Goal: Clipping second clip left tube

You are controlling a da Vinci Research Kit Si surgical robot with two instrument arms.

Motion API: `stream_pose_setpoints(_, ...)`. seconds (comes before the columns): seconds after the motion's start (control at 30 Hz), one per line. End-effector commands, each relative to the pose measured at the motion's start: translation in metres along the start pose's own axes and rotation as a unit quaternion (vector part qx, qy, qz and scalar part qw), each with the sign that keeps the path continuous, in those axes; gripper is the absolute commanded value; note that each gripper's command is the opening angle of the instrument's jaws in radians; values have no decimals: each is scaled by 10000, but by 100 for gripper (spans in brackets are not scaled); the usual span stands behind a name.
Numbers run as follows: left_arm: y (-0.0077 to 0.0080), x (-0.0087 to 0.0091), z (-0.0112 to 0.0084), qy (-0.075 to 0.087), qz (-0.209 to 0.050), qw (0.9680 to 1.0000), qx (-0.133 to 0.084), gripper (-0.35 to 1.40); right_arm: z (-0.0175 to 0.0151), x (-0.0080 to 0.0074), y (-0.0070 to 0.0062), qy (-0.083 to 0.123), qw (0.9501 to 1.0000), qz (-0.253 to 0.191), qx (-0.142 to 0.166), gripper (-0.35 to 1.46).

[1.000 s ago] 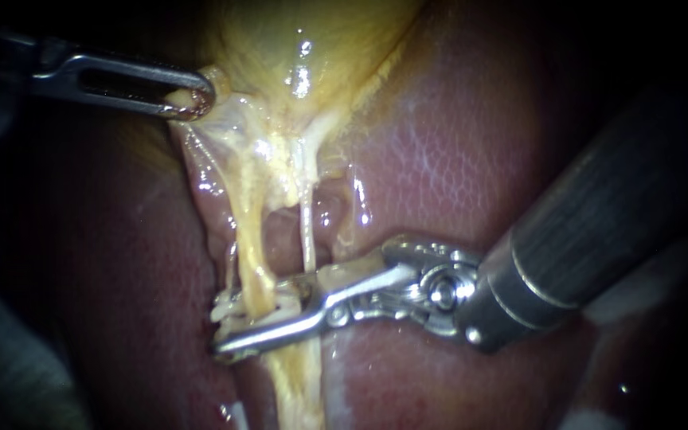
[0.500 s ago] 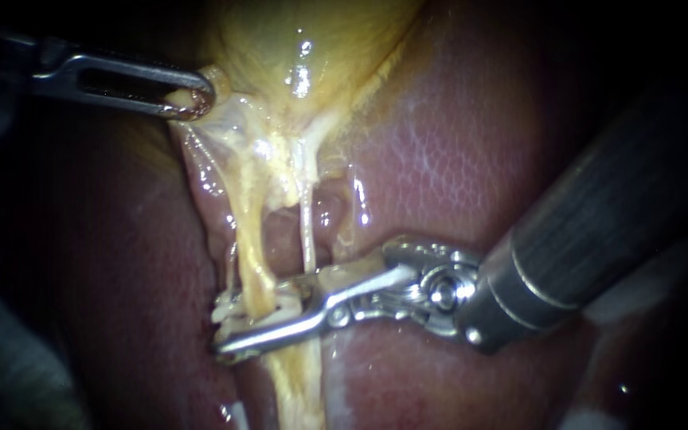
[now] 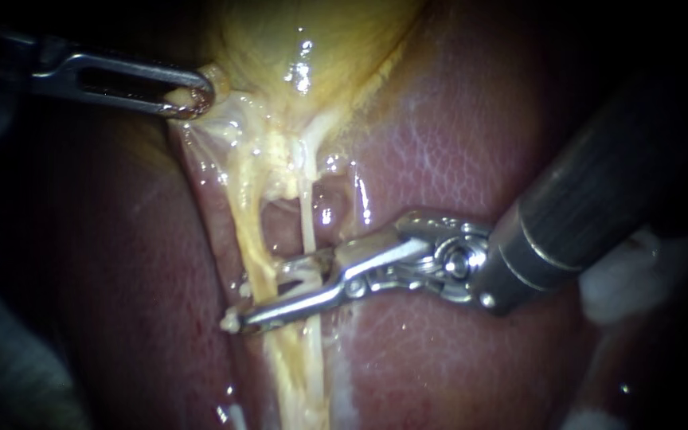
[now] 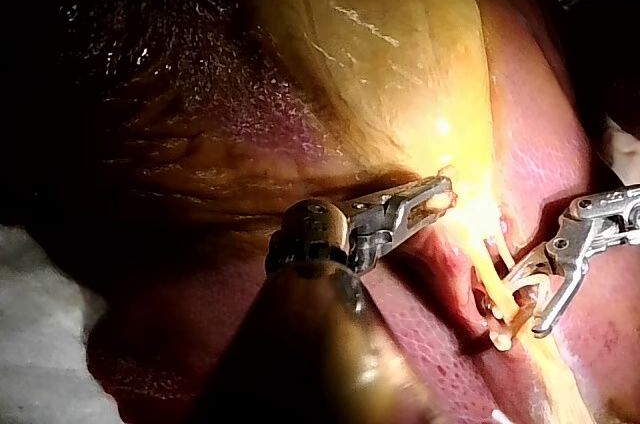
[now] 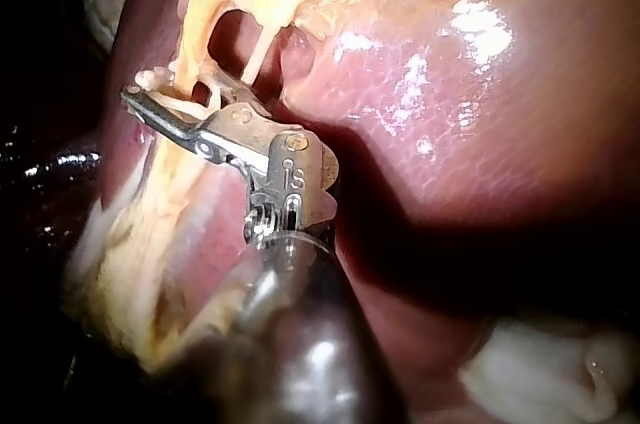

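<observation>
Shifting the right instrument (image 3: 260,296) slightly up the left tube (image 3: 247,231) and rightward since 0.5 s ago, leaving that tube about as far from the thin right tube (image 3: 307,223) as before. Keeping its pincer parted astride the left tube, over the liver (image 3: 455,159), with the white clip (image 3: 300,277) riding inside and not yet squeezed, so probably settling on a seat for clip 2 rather than firing. Holding the gallbladder (image 3: 304,48) edge clamped and stretched in the left instrument (image 3: 193,99) pincer throughout.

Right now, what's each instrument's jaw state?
Left instrument: jaws shut on the gallbladder.
Right instrument: jaws open, left tube between them.
</observation>
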Motion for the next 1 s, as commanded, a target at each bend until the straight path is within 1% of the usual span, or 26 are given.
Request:
stream_pose_setpoints(0.03, 0, 0, 0, -1, 0, 10000, 0, -35, -1, 0, 0, 0, 10000, 2, -4, 45)
stream_pose_setpoints(0.17, 0, 0, -1, -2, 1, 10000, -2, -35, -9, -2, -2, -2, 10000, -28, -24, 45)
stream_pose_setpoints(0.3, 0, 0, -1, -3, 1, 10000, -3, -35, -19, -5, -2, -64, 9999, -61, -89, 45)
stream_pose_setpoints(0.43, 0, 0, -2, -3, 1, 10000, -3, -35, -32, -5, -1, -47, 9999, -82, -129, 45)
stream_pose_setpoints(0.53, 0, 0, -2, -4, 1, 10000, -4, -35, -41, -2, -2, -50, 9999, -96, -134, 45)
stream_pose_setpoints(0.73, 0, 0, -3, 6, 0, 10000, 6, -35, -56, 7, -10, -29, 9999, -113, -123, 45)
stream_pose_setpoints(1.0, 0, 0, -3, 5, 0, 10000, 5, -35, -64, 13, -13, -11, 9998, -119, -126, 45)
